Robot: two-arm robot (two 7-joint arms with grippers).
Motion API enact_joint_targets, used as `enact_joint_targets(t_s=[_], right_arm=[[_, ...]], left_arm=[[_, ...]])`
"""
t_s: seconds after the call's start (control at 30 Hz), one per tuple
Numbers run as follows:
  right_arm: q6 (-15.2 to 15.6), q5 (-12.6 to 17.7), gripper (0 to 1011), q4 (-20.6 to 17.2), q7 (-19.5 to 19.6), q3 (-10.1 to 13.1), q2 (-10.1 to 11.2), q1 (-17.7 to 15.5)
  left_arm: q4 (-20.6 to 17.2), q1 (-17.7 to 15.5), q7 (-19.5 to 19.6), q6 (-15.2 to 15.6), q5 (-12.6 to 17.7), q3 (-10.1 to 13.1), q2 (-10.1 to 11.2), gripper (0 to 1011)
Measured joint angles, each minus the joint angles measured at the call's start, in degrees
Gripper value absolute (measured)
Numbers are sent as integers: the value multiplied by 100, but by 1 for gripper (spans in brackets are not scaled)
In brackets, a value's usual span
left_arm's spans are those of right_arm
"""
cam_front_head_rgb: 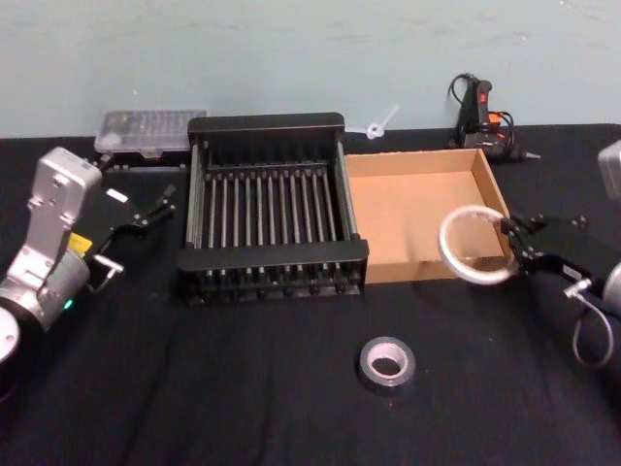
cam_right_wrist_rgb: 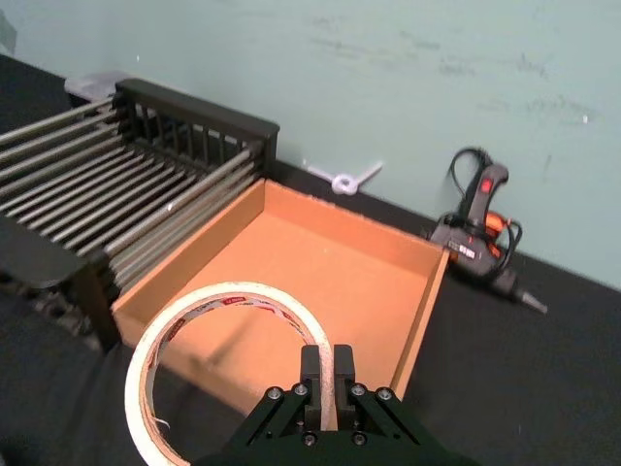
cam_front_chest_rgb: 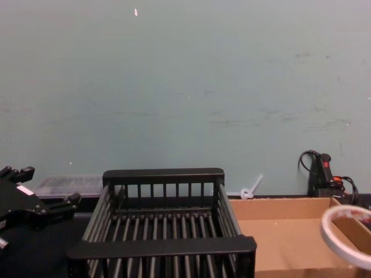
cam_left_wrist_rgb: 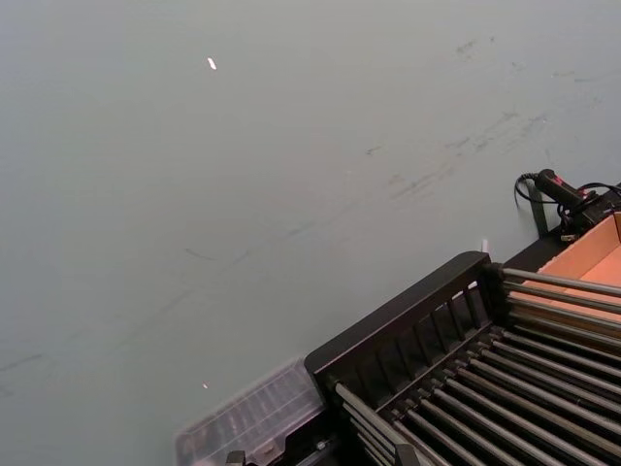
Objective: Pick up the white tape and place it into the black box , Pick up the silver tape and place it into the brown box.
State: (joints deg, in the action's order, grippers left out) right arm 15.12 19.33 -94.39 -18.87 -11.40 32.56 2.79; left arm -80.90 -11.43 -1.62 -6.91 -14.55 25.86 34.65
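My right gripper [cam_front_head_rgb: 511, 243] is shut on the rim of the white tape [cam_front_head_rgb: 445, 245], a thin wide ring held upright above the front right corner of the brown box [cam_front_head_rgb: 408, 209]. In the right wrist view the gripper [cam_right_wrist_rgb: 325, 364] pinches the ring [cam_right_wrist_rgb: 228, 294], whose inner core carries red print, over the cardboard floor [cam_right_wrist_rgb: 310, 262]. The ring also shows at the chest view's lower right [cam_front_chest_rgb: 328, 230]. The silver tape [cam_front_head_rgb: 388, 361] lies flat on the black cloth in front of both boxes. The black box [cam_front_head_rgb: 267, 123] stands left of the brown one. My left gripper [cam_front_head_rgb: 160, 206] is parked open at the far left.
A clear plastic case [cam_front_head_rgb: 150, 131] sits beside the crate at the back left. A glue gun [cam_front_head_rgb: 480, 116] with its cable and a small white plastic piece [cam_front_head_rgb: 380, 123] lie along the back wall. Open black cloth stretches across the table's front.
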Motion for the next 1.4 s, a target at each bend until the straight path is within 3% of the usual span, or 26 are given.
enact_joint_targets(t_s=[0.57,1.0,1.4], right_arm=[[-271,-495,84,787,-201,-559,-563,1111],[-473,-761,84,1537,-409,-1062,-1142,1926],[-631,-900,84,2146,-516,-1389,-1586,2391]], left_arm=[[0,0,0,0,0,0,0,1001],[0,0,0,0,0,0,0,1001],[0,0,0,0,0,0,0,1001]])
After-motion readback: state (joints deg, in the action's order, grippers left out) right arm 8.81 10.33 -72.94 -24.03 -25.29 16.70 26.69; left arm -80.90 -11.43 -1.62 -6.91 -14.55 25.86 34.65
